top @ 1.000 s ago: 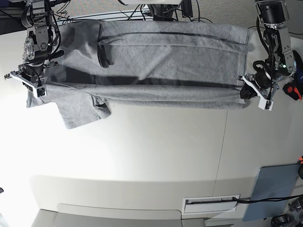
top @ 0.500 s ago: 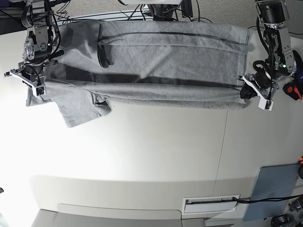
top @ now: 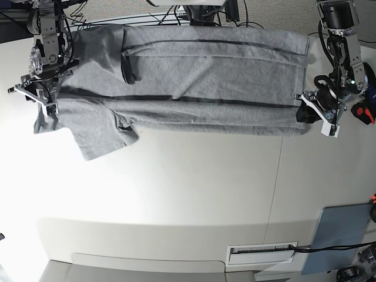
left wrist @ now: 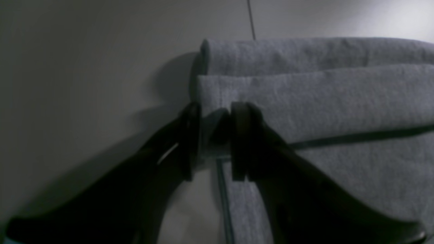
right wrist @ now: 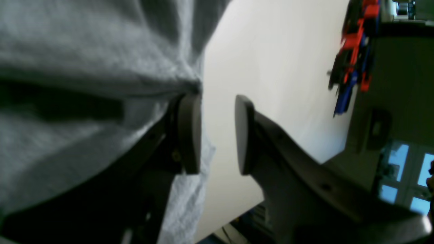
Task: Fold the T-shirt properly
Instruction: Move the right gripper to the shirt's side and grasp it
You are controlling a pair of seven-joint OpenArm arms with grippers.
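The heather-grey T-shirt [top: 194, 76] lies along the far side of the white table, folded lengthwise, with one sleeve [top: 103, 138] sticking out toward the front left. My left gripper [top: 322, 117] is at the shirt's right end. In the left wrist view its jaws [left wrist: 212, 142] stand apart, with the hem corner of the T-shirt [left wrist: 322, 95] loose between them. My right gripper [top: 36, 97] is at the shirt's left end. Its fingers [right wrist: 190, 135] are parted; bare table shows in the gap, and the T-shirt [right wrist: 84, 51] rests against the left finger.
A red and black tool [top: 364, 111] lies at the right edge beside the left arm. A blue-grey pad [top: 341, 232] sits at the front right, with a white slotted strip [top: 261, 252] near it. Cables [top: 176, 12] run behind the shirt.
Both grippers went from shut to open. The raised front fold of the shirt dropped flat, so the dark shadow band beneath it shrank to a thin line. The right gripper shifted slightly back.
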